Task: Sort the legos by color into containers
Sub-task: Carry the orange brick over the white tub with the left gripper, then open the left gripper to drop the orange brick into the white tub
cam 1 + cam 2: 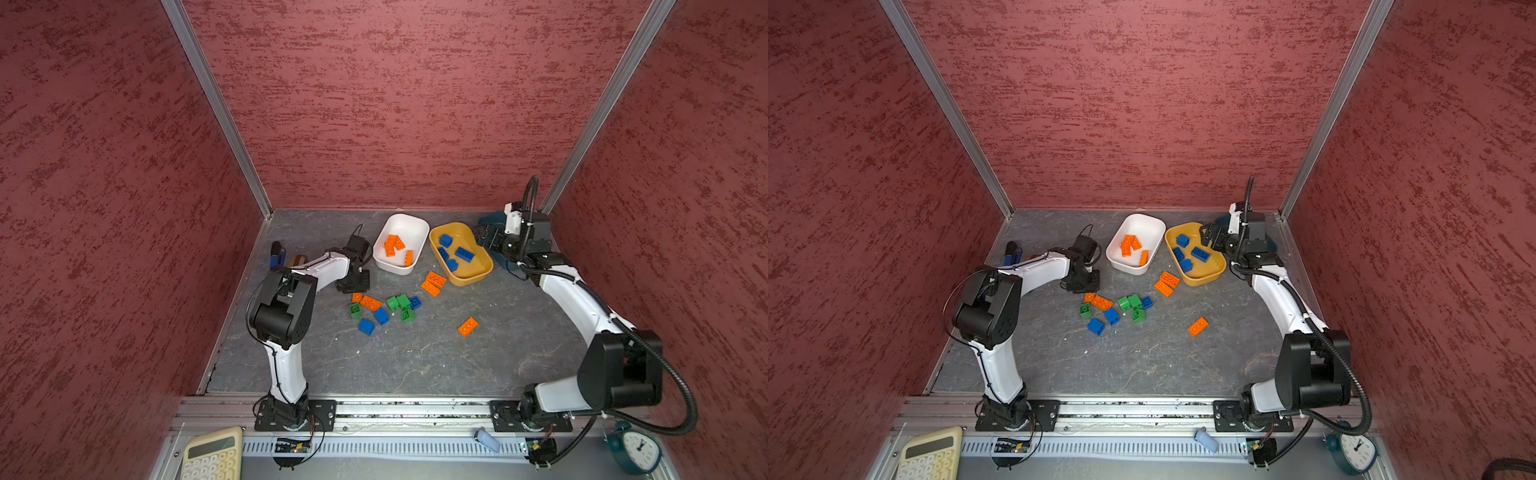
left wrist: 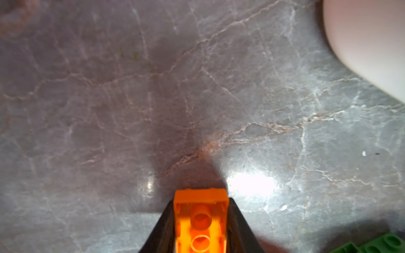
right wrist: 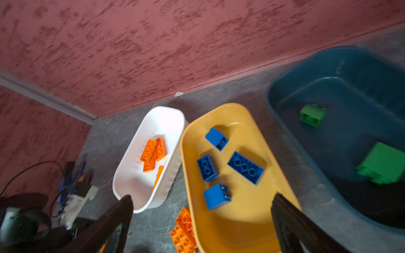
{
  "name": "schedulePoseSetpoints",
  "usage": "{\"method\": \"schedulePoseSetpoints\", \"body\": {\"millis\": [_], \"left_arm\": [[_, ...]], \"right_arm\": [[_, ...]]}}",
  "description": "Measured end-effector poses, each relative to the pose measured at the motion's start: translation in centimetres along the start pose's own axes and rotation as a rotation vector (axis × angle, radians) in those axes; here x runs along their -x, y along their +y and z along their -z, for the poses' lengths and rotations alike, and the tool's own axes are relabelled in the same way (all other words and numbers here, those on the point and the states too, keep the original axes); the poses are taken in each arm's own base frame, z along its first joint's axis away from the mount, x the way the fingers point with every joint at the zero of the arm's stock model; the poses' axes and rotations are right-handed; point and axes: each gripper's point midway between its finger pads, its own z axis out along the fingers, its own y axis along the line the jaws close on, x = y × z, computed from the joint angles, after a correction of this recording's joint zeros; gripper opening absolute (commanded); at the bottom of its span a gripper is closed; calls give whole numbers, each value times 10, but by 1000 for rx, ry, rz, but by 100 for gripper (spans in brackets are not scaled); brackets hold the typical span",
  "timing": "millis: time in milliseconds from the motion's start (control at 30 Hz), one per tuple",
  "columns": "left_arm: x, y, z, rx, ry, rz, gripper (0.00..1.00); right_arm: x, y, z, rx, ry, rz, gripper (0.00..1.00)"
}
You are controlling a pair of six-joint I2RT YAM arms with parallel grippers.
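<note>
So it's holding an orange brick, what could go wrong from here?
The left gripper pinches the orange brick with one end sticking out past its tips, so it might twist or slip loose when carried. The white tub sits right beside the yellow tub, so a sloppy drop could land among the blue bricks.

The bench (image 2: 109,109) is a grey, marble-veined slab, smooth and polished enough to throw back a white glare, while the walls (image 1: 374,104) carry a rough, matt red plaster-like texture between brushed metal posts (image 1: 216,108). The white tub (image 3: 162,122), mustard tub (image 3: 241,219) and teal tub (image 3: 350,87) are smooth moulded plastic with a soft sheen, and the orange brick (image 2: 200,219) is glossy hard plastic. The arm shells (image 1: 286,370) are shiny white plastic, their joint housings (image 1: 282,316) matt black
</note>
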Motion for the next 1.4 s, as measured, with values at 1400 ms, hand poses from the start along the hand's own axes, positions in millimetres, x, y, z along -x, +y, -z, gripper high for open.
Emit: {"method": "schedulePoseSetpoints", "body": {"millis": [1400], "left_arm": [[210,-182,57,-341,-441,-2,37]], "right_arm": [[-35,46,39,41,-209,261,99]]}}
